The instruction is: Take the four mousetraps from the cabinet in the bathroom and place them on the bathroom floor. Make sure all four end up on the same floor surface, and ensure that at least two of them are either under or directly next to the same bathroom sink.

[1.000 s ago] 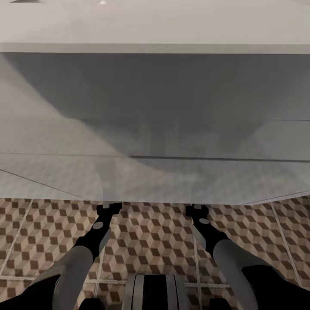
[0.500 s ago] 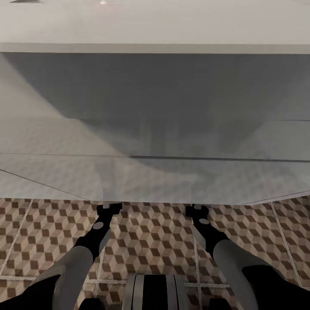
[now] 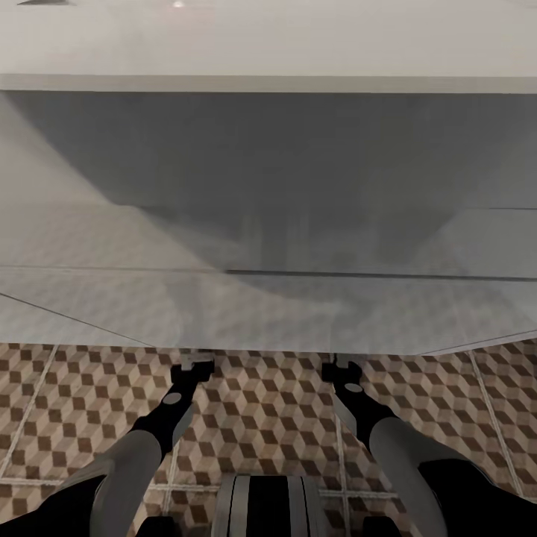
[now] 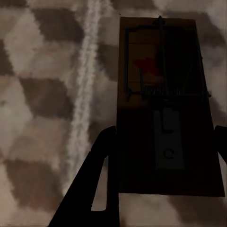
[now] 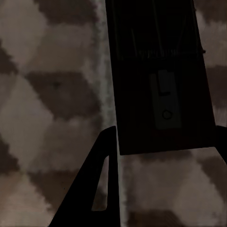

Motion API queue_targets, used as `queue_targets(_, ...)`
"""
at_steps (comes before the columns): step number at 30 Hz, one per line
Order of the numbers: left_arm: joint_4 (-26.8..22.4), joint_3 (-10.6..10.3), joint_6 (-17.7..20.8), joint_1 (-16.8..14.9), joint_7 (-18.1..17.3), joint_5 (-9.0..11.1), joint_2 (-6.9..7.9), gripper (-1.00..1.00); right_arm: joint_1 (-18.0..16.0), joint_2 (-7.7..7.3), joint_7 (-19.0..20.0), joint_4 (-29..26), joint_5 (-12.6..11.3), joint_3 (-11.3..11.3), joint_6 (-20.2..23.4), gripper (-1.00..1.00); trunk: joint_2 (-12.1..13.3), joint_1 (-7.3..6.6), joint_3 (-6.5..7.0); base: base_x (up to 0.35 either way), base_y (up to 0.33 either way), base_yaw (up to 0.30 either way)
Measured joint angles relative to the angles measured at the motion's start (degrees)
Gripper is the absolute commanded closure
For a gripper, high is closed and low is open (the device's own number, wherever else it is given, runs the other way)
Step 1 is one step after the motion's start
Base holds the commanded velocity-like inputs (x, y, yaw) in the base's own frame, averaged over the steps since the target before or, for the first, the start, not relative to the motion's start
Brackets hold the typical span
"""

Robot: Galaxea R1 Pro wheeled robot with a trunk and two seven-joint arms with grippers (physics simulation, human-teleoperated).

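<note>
A wide white sink (image 3: 268,45) overhangs the patterned bathroom floor (image 3: 261,418), and both arms reach under its front edge. The left gripper (image 4: 161,156) has its fingers spread either side of a mousetrap (image 4: 163,85) that lies flat on the tiles (red patch and wire bar visible). The right gripper (image 5: 163,156) is likewise spread around a second mousetrap (image 5: 158,71), much darker in shadow.

left gripper (image 3: 192,365): tips hidden under sink (image 3: 268,224) edge | right gripper (image 3: 339,367): same | right wrist: mousetrap (image 5: 158,75) cut off by frame edge, spring detail too dark | left wrist: right finger (image 4: 221,144) mostly cropped
</note>
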Motion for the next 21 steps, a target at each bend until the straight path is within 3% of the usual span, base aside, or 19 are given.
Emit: queue_targets(21, 1.5, 0.0, 0.2, 0.0, -0.1, 0.1, 0.16, 1.0, 0.0, -0.1, 0.7, 0.9, -0.1, 0.0, 0.2, 1.0, 0.0, 0.0, 0.0, 0.0, 0.0, 0.0)
